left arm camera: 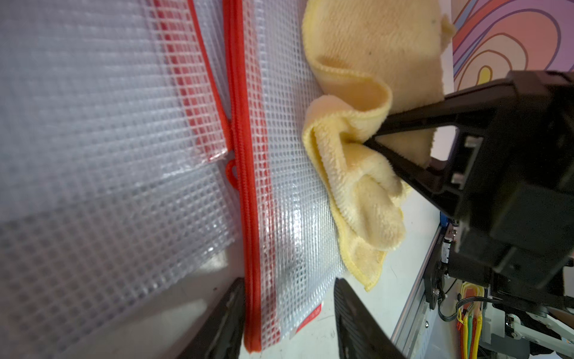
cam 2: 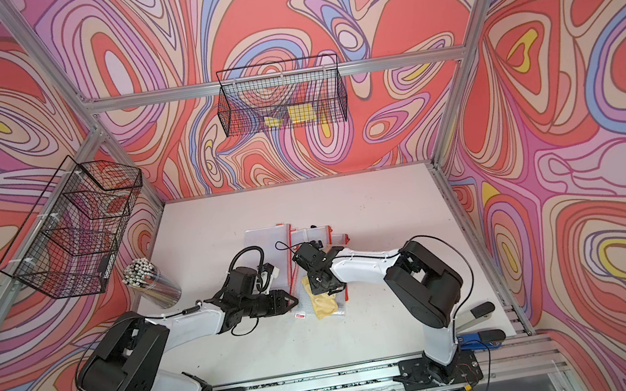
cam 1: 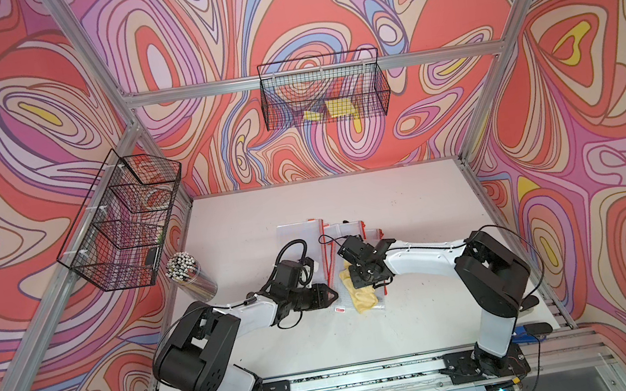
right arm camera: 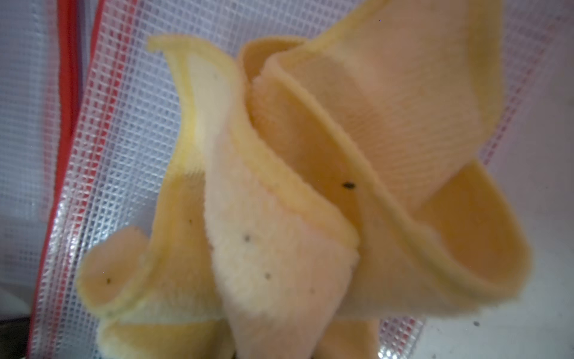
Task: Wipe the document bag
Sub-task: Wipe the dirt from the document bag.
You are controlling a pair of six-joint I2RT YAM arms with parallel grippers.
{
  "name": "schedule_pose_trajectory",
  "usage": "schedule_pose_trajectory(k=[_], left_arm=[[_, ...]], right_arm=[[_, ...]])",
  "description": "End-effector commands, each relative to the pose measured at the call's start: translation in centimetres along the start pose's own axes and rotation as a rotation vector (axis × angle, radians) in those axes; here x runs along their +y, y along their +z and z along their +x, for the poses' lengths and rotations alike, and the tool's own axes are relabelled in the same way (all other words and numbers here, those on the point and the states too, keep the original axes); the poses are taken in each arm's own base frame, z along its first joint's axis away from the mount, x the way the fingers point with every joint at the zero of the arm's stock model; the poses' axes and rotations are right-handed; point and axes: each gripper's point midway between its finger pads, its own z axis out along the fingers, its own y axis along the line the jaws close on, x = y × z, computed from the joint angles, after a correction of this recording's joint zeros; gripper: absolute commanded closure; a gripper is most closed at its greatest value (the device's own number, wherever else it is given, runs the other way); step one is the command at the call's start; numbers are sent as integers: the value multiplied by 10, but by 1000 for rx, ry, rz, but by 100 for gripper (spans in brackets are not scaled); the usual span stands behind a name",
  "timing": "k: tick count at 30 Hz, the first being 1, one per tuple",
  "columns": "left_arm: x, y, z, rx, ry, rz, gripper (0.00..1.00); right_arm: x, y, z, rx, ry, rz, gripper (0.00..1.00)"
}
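Note:
A clear mesh document bag (cam 1: 343,301) (cam 2: 307,308) (left arm camera: 289,186) with a red zip edge lies flat mid-table. A crumpled yellow cloth (cam 1: 366,301) (cam 2: 326,309) (left arm camera: 357,192) (right arm camera: 279,233) rests on it. My right gripper (cam 1: 363,278) (cam 2: 322,283) (left arm camera: 369,141) points down and is shut on the cloth's top fold; in the right wrist view the cloth hides the jaws, with the bag (right arm camera: 124,140) behind. My left gripper (cam 1: 334,295) (cam 2: 296,302) (left arm camera: 289,283) straddles the bag's near end. One finger touches the red zip edge; a gap separates the other finger from the bag.
Two more mesh bags (cam 1: 296,237) (cam 1: 350,228) overlap just behind. A clear cup of pens (cam 1: 188,274) stands at the table's left edge. Wire baskets hang on the left frame (cam 1: 126,220) and back rail (cam 1: 325,89). The white table (cam 1: 325,342) is bare towards the front.

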Motion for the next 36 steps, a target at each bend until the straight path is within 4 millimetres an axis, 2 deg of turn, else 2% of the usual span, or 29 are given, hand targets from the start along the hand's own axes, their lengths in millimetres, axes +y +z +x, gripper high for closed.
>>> schedule_pose_trajectory(k=[1, 4, 7, 10, 12, 15, 18, 22, 25, 28, 32, 36], left_arm=[[28, 10, 29, 89, -58, -89, 56], [28, 11, 31, 92, -64, -86, 65], [29, 8, 31, 85, -63, -100, 83], [30, 5, 30, 77, -63, -118, 99], [33, 4, 31, 81, -67, -134, 100], [36, 5, 33, 92, -69, -149, 100], [39, 5, 34, 89, -79, -157, 100], [40, 4, 34, 80, -84, -159, 100], [40, 4, 35, 82, -83, -160, 100], [40, 3, 36, 84, -81, -165, 100], [41, 0, 36, 79, -78, -174, 100], [41, -2, 36, 72, -77, -177, 100]], right_arm=[[14, 13, 1, 8, 20, -51, 100], [18, 17, 2, 17, 26, -66, 100], [16, 20, 1, 24, 23, -50, 100], [24, 13, -4, 3, -15, -48, 100], [35, 5, -11, -15, -50, -61, 100], [64, -6, -18, -29, -88, -147, 100], [82, -2, -18, -13, -90, -217, 100], [87, 10, -10, -2, -71, -257, 100], [80, 22, -5, 9, -62, -227, 100], [64, 34, -2, 36, -12, -204, 100], [26, 44, -7, 65, 153, -258, 100], [-22, 47, -10, 77, 195, -155, 100]])
